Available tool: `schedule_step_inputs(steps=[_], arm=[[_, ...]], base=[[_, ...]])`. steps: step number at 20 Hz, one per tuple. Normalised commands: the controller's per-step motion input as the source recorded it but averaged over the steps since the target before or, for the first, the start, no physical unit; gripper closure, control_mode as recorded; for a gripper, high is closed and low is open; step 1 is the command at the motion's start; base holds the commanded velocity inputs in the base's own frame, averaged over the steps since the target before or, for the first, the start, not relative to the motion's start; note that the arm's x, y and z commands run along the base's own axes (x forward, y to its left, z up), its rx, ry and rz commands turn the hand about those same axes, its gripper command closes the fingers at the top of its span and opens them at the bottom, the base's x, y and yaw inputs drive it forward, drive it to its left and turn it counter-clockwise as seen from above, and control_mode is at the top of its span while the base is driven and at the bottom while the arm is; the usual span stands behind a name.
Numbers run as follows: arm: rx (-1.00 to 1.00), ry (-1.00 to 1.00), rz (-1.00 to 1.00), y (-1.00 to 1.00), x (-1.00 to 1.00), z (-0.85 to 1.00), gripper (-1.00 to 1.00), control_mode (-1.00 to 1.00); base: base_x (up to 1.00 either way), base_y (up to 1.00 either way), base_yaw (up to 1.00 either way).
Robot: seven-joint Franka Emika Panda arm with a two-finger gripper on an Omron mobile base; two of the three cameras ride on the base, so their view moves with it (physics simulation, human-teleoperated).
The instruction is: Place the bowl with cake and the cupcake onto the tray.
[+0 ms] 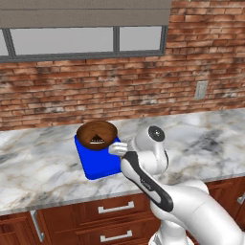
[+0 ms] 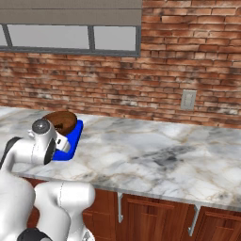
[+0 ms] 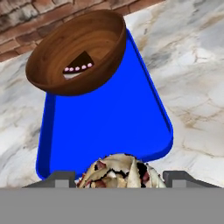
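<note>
The desk [image 1: 43, 162] is a long marble top, grey and white, running along a red brick wall [image 1: 95, 95]. Brown drawers [image 1: 115, 208] with silver handles sit under its front edge. A blue tray [image 1: 98, 162] lies flat on the desk. Seen from the hand, a brown wooden bowl [image 3: 78, 52] with a dark cake piece [image 3: 78, 65] rests on the tray at its 12 o'clock end.

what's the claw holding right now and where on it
The claw holds the small cupcake by its sides, one finger on each flank, above the near end of the flat blue tray.
</note>
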Motion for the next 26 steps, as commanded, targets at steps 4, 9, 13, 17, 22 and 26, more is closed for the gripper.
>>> schedule_step_inputs(steps=[4,9,13,17,22,26], arm=[[-0.01,0.00,0.00,0.02,0.12,-0.15,1.00,-1.00],[-0.02,0.00,0.00,0.03,0.11,-0.16,1.00,-1.00],[-0.01,0.00,0.00,0.03,0.10,-0.14,1.00,-1.00],[-0.01,0.00,0.00,0.01,0.08,-0.12,1.00,-1.00],[-0.01,0.00,0.00,0.01,0.08,-0.12,1.00,-1.00],[-0.01,0.00,0.00,0.00,0.08,-0.12,1.00,-1.00]], base=[[0.00,0.00,0.00],[0.00,0.00,0.00],[0.00,0.00,0.00],[0.00,0.00,0.00],[0.00,0.00,0.00],[0.00,0.00,0.00]])
